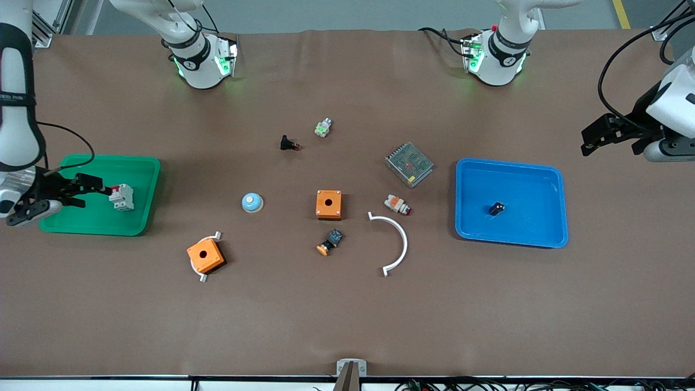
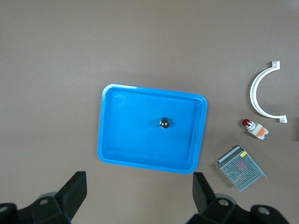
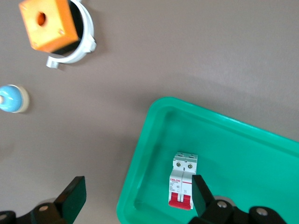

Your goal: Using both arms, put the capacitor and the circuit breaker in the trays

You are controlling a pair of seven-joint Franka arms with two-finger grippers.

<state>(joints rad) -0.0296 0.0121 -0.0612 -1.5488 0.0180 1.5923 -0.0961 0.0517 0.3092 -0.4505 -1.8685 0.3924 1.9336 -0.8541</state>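
Note:
The circuit breaker (image 1: 121, 196), a white block with a red toggle, lies in the green tray (image 1: 138, 163) at the right arm's end of the table. It also shows in the right wrist view (image 3: 183, 186), close to one finger. My right gripper (image 1: 92, 189) is open and empty over the tray (image 3: 243, 154), beside the breaker and apart from it. The capacitor (image 1: 496, 208), a tiny black cylinder, lies in the blue tray (image 1: 559, 206) and shows in the left wrist view (image 2: 164, 123). My left gripper (image 1: 589, 142) is open and empty, raised over the table at the left arm's end, clear of the blue tray (image 2: 140, 91).
Two orange boxes (image 1: 328, 204) (image 1: 205, 256), a blue dome (image 1: 252, 202), a white arc (image 1: 399, 239), a mesh-covered metal unit (image 1: 410, 164), a white-orange-red component (image 1: 397, 205), a black-and-orange pushbutton (image 1: 330, 242), a black red-tipped part (image 1: 288, 144) and a small green-white part (image 1: 323, 127) lie mid-table.

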